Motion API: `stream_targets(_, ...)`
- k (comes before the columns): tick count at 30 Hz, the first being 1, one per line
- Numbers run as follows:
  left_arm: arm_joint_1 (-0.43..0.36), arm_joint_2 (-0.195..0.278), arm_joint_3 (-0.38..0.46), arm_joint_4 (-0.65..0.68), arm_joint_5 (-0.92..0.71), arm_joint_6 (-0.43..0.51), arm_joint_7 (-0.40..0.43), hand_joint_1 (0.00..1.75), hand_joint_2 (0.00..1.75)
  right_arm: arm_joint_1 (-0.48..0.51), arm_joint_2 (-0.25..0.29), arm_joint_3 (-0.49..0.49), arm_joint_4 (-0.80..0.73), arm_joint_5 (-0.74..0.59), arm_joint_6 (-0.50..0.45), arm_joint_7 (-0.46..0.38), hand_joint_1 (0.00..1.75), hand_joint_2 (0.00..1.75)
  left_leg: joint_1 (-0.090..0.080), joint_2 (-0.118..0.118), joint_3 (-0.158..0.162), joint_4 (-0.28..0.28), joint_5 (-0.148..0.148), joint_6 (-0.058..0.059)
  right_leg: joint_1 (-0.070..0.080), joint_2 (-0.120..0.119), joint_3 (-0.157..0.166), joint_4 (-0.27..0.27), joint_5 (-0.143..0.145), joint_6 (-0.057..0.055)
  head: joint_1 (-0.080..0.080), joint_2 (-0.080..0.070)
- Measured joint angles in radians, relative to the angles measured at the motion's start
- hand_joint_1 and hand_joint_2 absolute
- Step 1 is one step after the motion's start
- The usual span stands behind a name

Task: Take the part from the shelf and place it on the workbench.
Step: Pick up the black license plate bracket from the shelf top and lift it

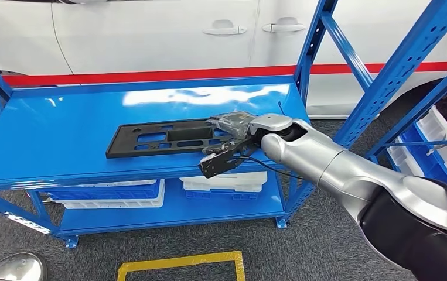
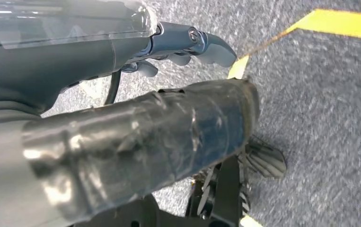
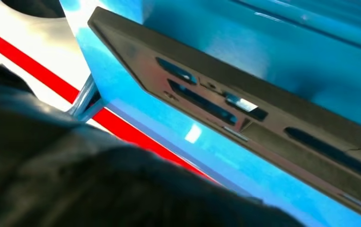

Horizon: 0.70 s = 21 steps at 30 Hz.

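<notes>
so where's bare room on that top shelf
Bare blue top shelf lies left of the black part and behind it, toward the white car. It is crowded at the part's right end, where the right hand sits.

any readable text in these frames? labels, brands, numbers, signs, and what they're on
None: no words, numbers or brand marks can be read in any view.
Black part on the blue shelf: no label visible.
White bins below: no print visible.
White car: a red stripe, no lettering.
Floor: yellow tape, no writing.
</notes>
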Motion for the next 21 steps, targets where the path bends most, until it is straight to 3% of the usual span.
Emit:
stream_targets(1,0.000,0.000,0.000,0.000,0.000,-0.001,0.001,0.00,0.00,0.002,0.000,0.000,0.001,0.000,0.001,0.000,0.00,0.00,0.000,0.000,0.001,0.000,-0.001,0.001,-0.002,0.000,-0.022,0.037,-0.005,0.002,0.000,0.000)
stream_targets(2,0.000,0.000,0.000,0.000,-0.001,-0.002,0.002,0.00,0.00,0.003,-0.001,0.000,0.002,0.000,0.002,0.000,0.00,0.00,0.000,-0.001,0.003,0.000,-0.003,0.001,-0.003,0.000,-0.028,0.040,0.009,0.002,0.000,0.000)
stream_targets(4,0.001,-0.001,0.001,0.000,-0.001,-0.003,0.003,0.00,0.00,0.003,-0.001,0.000,0.004,0.000,0.003,0.000,0.00,0.00,0.000,-0.002,0.009,0.001,-0.007,-0.003,-0.005,-0.001,0.016,-0.062,0.079,-0.003,0.000,0.000)
stream_targets(6,0.000,-0.002,0.002,0.000,-0.003,-0.003,0.003,0.00,0.00,-0.001,-0.001,0.000,0.005,0.000,0.003,0.000,0.00,0.00,-0.002,-0.003,0.012,0.001,-0.011,-0.010,-0.001,0.000,0.071,-0.180,0.125,-0.011,0.000,0.000)
stream_targets(7,0.000,-0.003,0.003,0.000,-0.004,-0.003,0.003,0.00,0.00,-0.002,0.000,0.000,0.006,0.000,0.003,0.000,0.00,0.00,-0.003,-0.003,0.012,0.001,-0.012,-0.014,0.002,0.000,0.085,-0.211,0.130,-0.014,0.000,0.000)
stream_targets(9,-0.002,-0.003,0.005,0.000,-0.007,-0.003,0.004,0.00,0.00,-0.002,0.000,0.000,0.007,0.001,0.004,-0.001,0.00,0.00,-0.004,-0.003,0.013,-0.002,-0.012,-0.025,0.007,0.002,0.089,-0.225,0.126,-0.020,0.000,0.000)
stream_targets(11,-0.001,-0.003,0.006,0.000,-0.009,-0.003,0.007,0.00,0.00,-0.002,0.000,0.000,0.009,0.001,0.004,-0.001,0.00,0.00,-0.002,-0.001,0.011,0.007,-0.022,-0.036,0.003,0.001,0.097,-0.235,0.128,-0.030,0.000,0.000)
stream_targets(13,0.001,-0.002,0.006,0.000,-0.010,-0.003,0.011,0.00,0.00,-0.002,0.001,0.000,0.011,0.001,0.003,-0.002,0.00,0.00,-0.001,-0.001,-0.023,0.080,-0.063,-0.042,-0.003,0.000,0.107,-0.245,0.130,-0.042,-0.001,0.000)
stream_targets(15,0.001,-0.002,0.006,0.000,-0.011,-0.003,0.013,0.00,0.00,0.002,0.002,0.000,0.012,0.001,0.003,-0.003,0.00,0.00,-0.001,-0.001,-0.090,0.207,-0.115,-0.048,0.000,0.000,0.109,-0.245,0.128,-0.049,-0.002,0.000)
stream_targets(16,0.001,-0.002,0.006,0.000,-0.013,-0.003,0.014,0.00,0.00,0.005,0.003,0.000,0.013,0.001,0.003,-0.003,0.00,0.00,-0.001,-0.001,-0.117,0.253,-0.125,-0.050,0.001,0.000,0.110,-0.244,0.126,-0.051,-0.002,0.000)
stream_targets(17,0.001,-0.002,0.006,0.000,-0.015,-0.003,0.014,0.00,0.00,0.008,0.003,0.000,0.014,0.001,0.003,-0.004,0.00,0.00,-0.001,0.000,-0.130,0.267,-0.116,-0.051,0.001,0.000,0.111,-0.242,0.123,-0.051,-0.002,0.000)
stream_targets(18,0.001,-0.002,0.006,0.000,-0.016,-0.003,0.014,0.00,0.00,0.010,0.003,0.000,0.015,0.001,0.003,-0.004,0.00,0.00,-0.001,0.000,-0.123,0.242,-0.088,-0.052,0.002,0.001,0.112,-0.239,0.120,-0.050,-0.002,0.000)
stream_targets(20,0.002,-0.001,0.006,0.000,-0.018,-0.004,0.014,0.00,0.00,0.011,0.002,0.000,0.018,0.000,0.002,-0.006,0.00,0.00,-0.001,0.001,-0.069,0.119,-0.018,-0.048,0.002,0.003,0.116,-0.232,0.110,-0.045,-0.002,0.000)
stream_targets(21,0.003,0.000,0.007,0.000,-0.019,-0.006,0.012,0.00,0.00,0.011,0.002,0.000,0.019,0.000,0.002,-0.007,0.00,0.00,-0.002,0.000,-0.042,0.061,0.002,-0.045,0.004,0.003,0.117,-0.227,0.105,-0.040,-0.002,0.000)
